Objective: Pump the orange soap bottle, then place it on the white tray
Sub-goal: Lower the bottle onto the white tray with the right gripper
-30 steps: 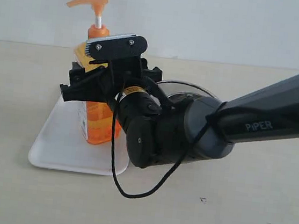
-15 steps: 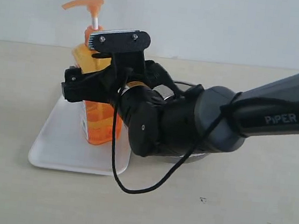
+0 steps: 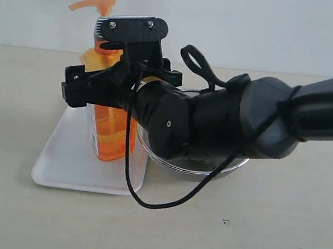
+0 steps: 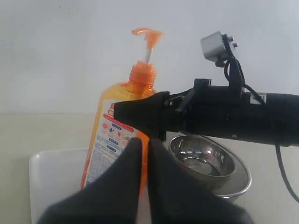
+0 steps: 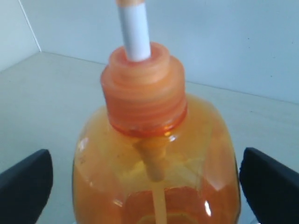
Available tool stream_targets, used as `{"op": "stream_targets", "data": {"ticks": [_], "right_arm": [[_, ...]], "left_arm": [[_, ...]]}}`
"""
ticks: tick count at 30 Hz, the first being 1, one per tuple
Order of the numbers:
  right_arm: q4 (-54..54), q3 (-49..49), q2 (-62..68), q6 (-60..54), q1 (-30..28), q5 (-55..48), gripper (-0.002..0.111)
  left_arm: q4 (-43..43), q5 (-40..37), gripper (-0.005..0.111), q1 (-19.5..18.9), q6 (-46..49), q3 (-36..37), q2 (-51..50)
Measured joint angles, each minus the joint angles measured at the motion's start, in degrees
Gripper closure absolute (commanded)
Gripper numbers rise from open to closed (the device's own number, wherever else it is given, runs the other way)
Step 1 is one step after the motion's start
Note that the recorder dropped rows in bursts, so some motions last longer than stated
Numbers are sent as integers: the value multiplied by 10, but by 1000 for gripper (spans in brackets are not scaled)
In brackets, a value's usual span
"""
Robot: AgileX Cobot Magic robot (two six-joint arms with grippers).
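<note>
Beige tabletop: right jaws wide apart flanking orange soap bottle; left jaws closed, empty.

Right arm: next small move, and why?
Probably close the right gripper on the orange soap bottle. The bottle stands tilted on the white tray, and the right wrist view shows both fingers clear of its sides, so nothing is gripping it.

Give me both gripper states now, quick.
Left gripper: shut, holding nothing.
Right gripper: open, straddling the orange soap bottle, not touching it.
</note>
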State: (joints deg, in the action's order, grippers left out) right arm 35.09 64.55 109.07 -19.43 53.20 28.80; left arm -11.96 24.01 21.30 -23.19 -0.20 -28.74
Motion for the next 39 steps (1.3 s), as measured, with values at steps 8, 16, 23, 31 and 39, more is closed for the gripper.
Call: {"op": "stream_targets", "data": {"ticks": [8, 16, 23, 31, 39], "right_arm": [[0, 0, -31, 0, 0, -68, 3], [0, 0, -64, 0, 0, -134, 3], [0, 0, -80, -15, 0, -173, 3], [3, 0, -87, -24, 0, -193, 3], [5, 0, -108, -44, 0, -210, 3]], "left_arm": [[0, 0, 102, 0, 0, 0, 0], [0, 0, 102, 0, 0, 0, 0], [0, 0, 102, 0, 0, 0, 0], [0, -9, 102, 0, 0, 0, 0], [0, -13, 102, 0, 0, 0, 0]]}}
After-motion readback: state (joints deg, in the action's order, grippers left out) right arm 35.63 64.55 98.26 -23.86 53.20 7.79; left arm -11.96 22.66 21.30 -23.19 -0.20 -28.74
